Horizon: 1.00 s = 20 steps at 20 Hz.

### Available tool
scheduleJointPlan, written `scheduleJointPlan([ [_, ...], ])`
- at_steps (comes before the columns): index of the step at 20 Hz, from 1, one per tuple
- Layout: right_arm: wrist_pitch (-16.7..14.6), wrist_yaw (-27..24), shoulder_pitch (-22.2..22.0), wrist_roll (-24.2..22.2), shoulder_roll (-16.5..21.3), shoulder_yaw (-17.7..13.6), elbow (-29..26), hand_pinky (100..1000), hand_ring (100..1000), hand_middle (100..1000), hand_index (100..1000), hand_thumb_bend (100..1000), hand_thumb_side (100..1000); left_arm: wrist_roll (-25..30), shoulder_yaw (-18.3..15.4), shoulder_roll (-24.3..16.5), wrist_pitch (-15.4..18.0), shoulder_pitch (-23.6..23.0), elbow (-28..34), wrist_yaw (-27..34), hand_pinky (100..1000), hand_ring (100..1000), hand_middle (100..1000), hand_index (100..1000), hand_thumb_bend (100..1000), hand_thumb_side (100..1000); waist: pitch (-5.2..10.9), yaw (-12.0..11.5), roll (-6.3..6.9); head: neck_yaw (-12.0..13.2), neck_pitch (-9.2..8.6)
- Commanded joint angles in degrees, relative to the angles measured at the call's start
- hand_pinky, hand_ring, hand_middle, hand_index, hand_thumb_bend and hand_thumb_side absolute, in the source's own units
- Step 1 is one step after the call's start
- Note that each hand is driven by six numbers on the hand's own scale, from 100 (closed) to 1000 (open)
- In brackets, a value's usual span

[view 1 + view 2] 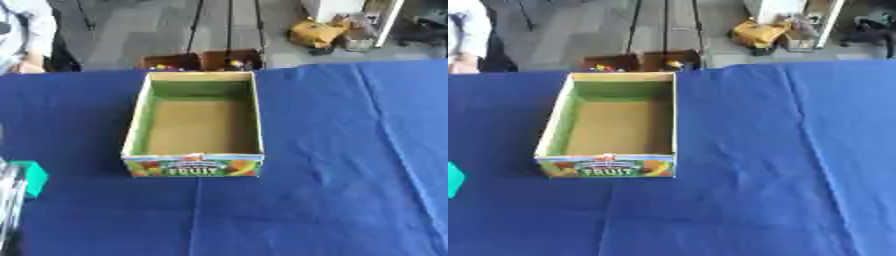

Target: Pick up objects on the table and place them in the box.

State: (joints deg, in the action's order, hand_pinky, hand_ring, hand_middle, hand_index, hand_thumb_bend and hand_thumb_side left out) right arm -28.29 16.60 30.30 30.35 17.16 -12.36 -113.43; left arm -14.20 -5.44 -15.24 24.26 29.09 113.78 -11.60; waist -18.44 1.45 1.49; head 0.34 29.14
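An open cardboard box point(133, 125) with a "FRUIT" label on its front stands in the middle of the blue-covered table, and nothing lies inside it. A teal green object point(35, 177) sits at the left edge of the left eye view, level with the box's front. Only a sliver of it shows in the right eye view. Right beside it, a blurred silver-grey part of my left hand point(10, 200) comes up along the left edge. Whether it touches the teal object is unclear. My right hand shows in neither view.
The blue cloth point(350, 150) covers the table, with creases on the right. Beyond the far edge, brown boxes point(201, 61) of small items stand on the floor. A person point(22, 35) stands at the far left corner.
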Motion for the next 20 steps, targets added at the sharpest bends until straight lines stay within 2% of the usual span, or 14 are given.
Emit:
scheduleJointPlan([
  [1, 0.1, 0.8, 0.7, -0.2, 2.0, -0.3, -1.2, 657, 666, 525, 660, 100, 772, 2.2, 0.1, -3.5, -0.6, 0.1, 0.8, -1.3, 636, 712, 806, 984, 191, 1000, 1.07, -0.1, 0.17, -0.3, -0.61],
  [8, 0.2, 0.9, 0.5, -0.4, 2.3, -0.3, -1.2, 658, 666, 523, 660, 100, 771, 3.8, -0.1, -10.1, -1.4, -2.1, 0.8, -6.5, 694, 780, 847, 1000, 161, 1000, 0.98, 0.1, 0.60, -0.5, -0.26],
  [12, 0.3, 1.0, 0.6, -0.4, 2.5, -0.3, -1.2, 657, 665, 523, 659, 100, 774, 3.8, -0.5, -12.3, -2.2, -3.9, 0.8, -9.5, 733, 820, 882, 1000, 203, 1000, 0.82, 0.1, 0.63, -0.4, -0.12],
  [16, 0.4, 1.1, 0.6, -0.3, 2.6, -0.3, -1.2, 657, 665, 522, 659, 100, 775, 4.7, -0.6, -14.5, -3.4, -5.9, 0.8, -12.0, 745, 831, 897, 1000, 237, 991, 0.74, 0.2, 0.69, 0.6, 0.46],
  [20, 0.5, 1.1, 0.6, -0.4, 2.7, -0.2, -1.2, 657, 665, 521, 659, 100, 776, 5.6, -0.4, -18.4, -5.2, -7.8, 0.8, -11.6, 752, 838, 907, 1000, 213, 983, 0.81, 0.4, 0.77, 1.6, 1.06],
])
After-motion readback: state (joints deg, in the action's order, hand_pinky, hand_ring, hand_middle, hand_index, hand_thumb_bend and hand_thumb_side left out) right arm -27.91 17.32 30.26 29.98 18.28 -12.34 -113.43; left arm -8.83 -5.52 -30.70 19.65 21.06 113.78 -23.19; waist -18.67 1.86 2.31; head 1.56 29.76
